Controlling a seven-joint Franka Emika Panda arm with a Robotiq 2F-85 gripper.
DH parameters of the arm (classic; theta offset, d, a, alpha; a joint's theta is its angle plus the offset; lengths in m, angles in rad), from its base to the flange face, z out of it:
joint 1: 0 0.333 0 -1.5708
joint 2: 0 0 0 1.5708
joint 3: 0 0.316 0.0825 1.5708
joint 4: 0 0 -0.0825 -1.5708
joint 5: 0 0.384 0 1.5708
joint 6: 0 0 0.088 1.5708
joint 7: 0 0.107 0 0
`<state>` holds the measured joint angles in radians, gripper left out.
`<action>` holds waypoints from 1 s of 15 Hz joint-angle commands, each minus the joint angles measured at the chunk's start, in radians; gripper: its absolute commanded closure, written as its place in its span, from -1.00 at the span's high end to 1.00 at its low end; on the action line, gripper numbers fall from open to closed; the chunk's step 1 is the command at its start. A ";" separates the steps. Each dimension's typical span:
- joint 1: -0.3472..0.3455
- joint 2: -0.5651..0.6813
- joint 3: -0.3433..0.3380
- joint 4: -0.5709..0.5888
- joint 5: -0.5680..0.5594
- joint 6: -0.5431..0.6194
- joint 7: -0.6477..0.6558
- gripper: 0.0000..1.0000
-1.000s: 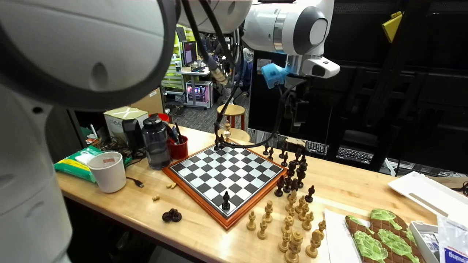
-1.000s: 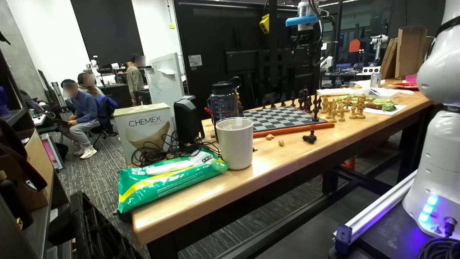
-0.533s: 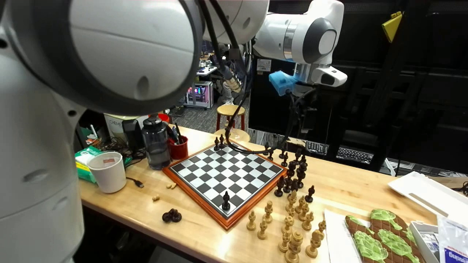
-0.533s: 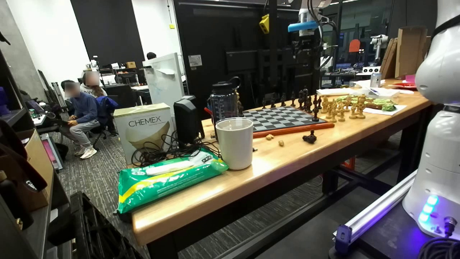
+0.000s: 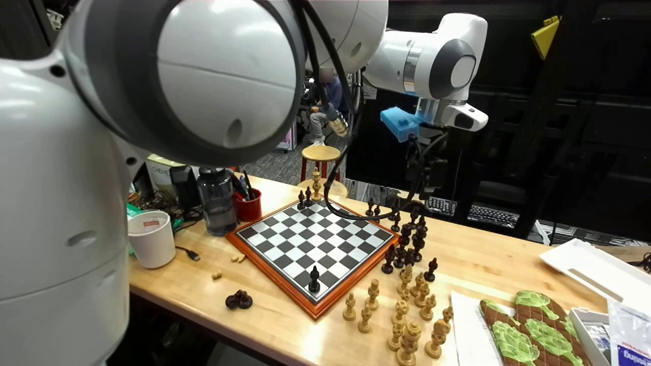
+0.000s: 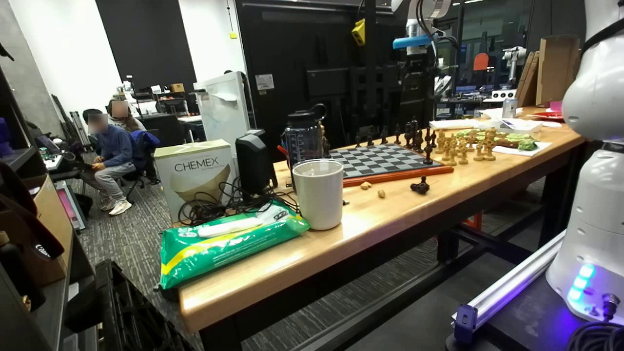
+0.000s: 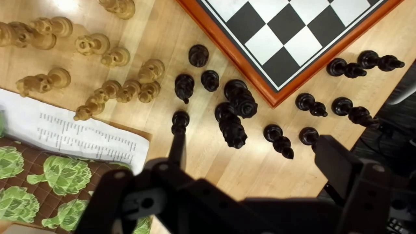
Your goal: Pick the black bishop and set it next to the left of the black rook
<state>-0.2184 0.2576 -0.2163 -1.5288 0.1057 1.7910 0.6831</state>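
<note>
Several black chess pieces stand on the table beside the board (image 5: 274,274); which one is the black bishop and which the black rook I cannot tell. A black piece with a pointed top (image 7: 279,141) shows between my fingertips in the wrist view, well below them. A lone black piece (image 5: 314,280) stands on a board corner. My gripper (image 7: 252,139) hangs above the black group with its jaws wide apart and holds nothing. Its left fingertip overlaps one black piece (image 7: 180,121) in the picture, and its right one partly hides another (image 7: 308,136).
Light wooden pieces (image 5: 374,295) crowd close to the black ones. A black piece (image 6: 420,186) lies tipped over near the table's edge. A bottle (image 6: 304,136), a white cup (image 6: 319,195) and a red pen holder (image 5: 249,206) stand by the board; an artichoke-print mitt (image 5: 534,325) lies opposite.
My arm has come down and, in an exterior view, shifted to the right, bringing the gripper lower over the black pieces. The chess pieces have not moved.
</note>
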 commanded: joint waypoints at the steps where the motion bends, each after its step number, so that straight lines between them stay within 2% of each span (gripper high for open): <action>1: -0.011 0.015 -0.006 0.023 0.023 -0.003 -0.050 1.00; 15: 0.019 -0.013 0.002 -0.070 0.007 0.119 -0.064 1.00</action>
<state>-0.2071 0.2695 -0.2134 -1.5602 0.1055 1.8854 0.6334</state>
